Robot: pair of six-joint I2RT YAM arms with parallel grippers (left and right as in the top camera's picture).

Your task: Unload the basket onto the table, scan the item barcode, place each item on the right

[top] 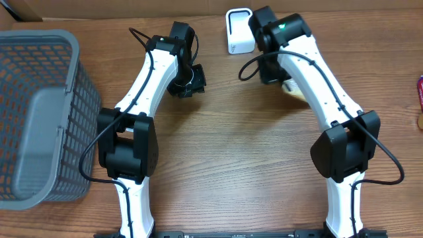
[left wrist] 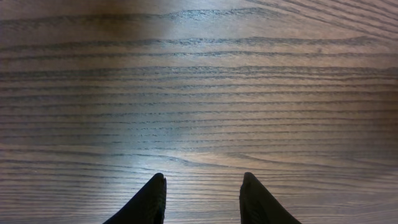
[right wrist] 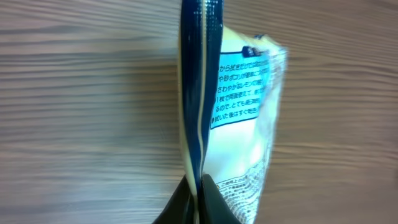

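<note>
R claw [right wrist: 198, 190] clenched on pack [right wrist: 239, 118] seam; pack hangs edge-on over table [right wrist: 74, 112], near scanner [top: 238, 30]. L claw [left wrist: 202, 190] released, fingers apart, nothing between, low over wood. Far left: basket [top: 39, 112].

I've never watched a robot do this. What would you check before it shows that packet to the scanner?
1. Right gripper shut on the packet: ok, it pinches the sealed edge.
2. Barcode in sight: cannot tell. The right wrist view shows only printed text.
3. Scanner on the table and uncovered: ok.
4. Packet's face turned toward the scanner: cannot tell. From overhead the right arm hides most of it.
5. Left gripper out of the way: ok, open over bare table with nothing between its fingers.
</note>
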